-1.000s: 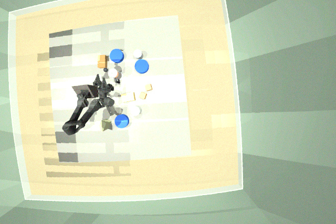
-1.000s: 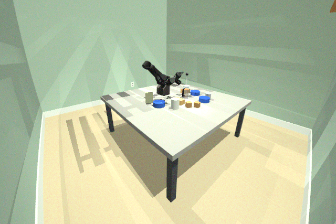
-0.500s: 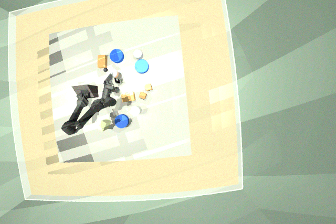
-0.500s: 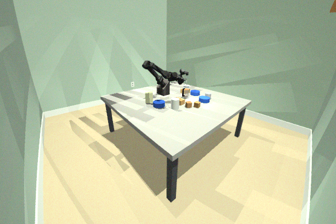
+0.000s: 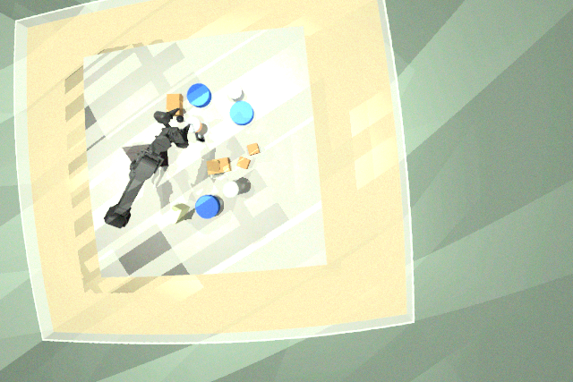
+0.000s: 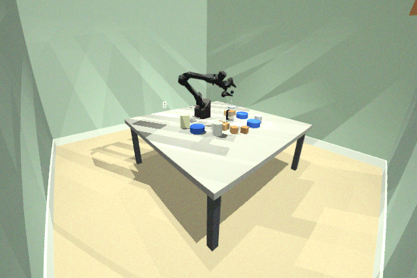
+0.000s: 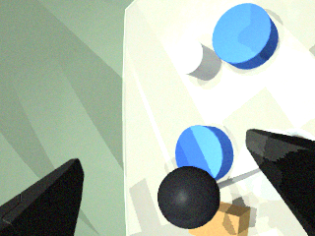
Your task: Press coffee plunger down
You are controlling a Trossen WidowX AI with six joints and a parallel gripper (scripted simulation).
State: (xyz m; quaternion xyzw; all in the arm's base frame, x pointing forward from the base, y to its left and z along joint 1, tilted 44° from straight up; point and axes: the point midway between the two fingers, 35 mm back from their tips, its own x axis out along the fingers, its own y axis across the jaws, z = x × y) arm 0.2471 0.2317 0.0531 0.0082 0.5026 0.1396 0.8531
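As you look down the wrist view, your gripper [image 7: 167, 204] stands spread wide, holding nothing; the plunger knob [image 7: 188, 197] sits between the fingers, untouched, above the coffee press [image 6: 229, 114] standing upright on the table [image 6: 235, 163].

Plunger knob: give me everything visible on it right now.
The plunger knob is a small, dark, matte ball with no markings. In the wrist view it sits between the open gripper's two dark fingers, with a gap on each side; nothing appears to touch it. In the exterior view it sits on a thin pale rod rising upright from the press, well above the table, so it is not yet pressed down.
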